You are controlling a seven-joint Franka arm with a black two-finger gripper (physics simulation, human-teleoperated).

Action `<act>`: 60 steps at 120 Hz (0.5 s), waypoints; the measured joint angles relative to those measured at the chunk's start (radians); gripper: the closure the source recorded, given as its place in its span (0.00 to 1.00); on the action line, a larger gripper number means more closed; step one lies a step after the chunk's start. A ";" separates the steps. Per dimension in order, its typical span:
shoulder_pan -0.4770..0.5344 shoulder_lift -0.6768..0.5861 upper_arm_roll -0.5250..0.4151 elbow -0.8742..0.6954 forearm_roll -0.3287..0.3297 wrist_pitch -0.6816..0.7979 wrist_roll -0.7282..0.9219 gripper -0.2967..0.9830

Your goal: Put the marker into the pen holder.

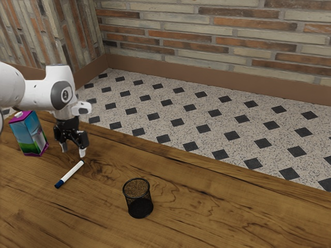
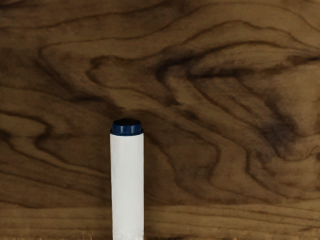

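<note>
Must bring the spread-fingered tool (image 1: 73, 151) down to the marker (image 1: 70, 173), just below it at the exterior view's left, slanting lengthwise from lower left to upper right.

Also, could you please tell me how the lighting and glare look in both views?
Exterior view: fairly even light on the wooden table, no strong glare, no hard shadow beside the marker; wrist view: the wood looks darker, and the marker's white barrel stands out brightly.
</note>
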 joint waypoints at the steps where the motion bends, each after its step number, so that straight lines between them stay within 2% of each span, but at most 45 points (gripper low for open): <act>1: -0.001 -0.002 0.001 -0.004 0.000 0.003 0.002 0.25; 14: -0.007 -0.058 0.006 -0.130 0.016 0.067 0.035 0.25; 44: -0.022 -0.173 0.008 -0.350 0.124 0.252 0.091 0.25; 60: -0.009 -0.176 0.021 -0.390 0.160 0.332 0.114 0.25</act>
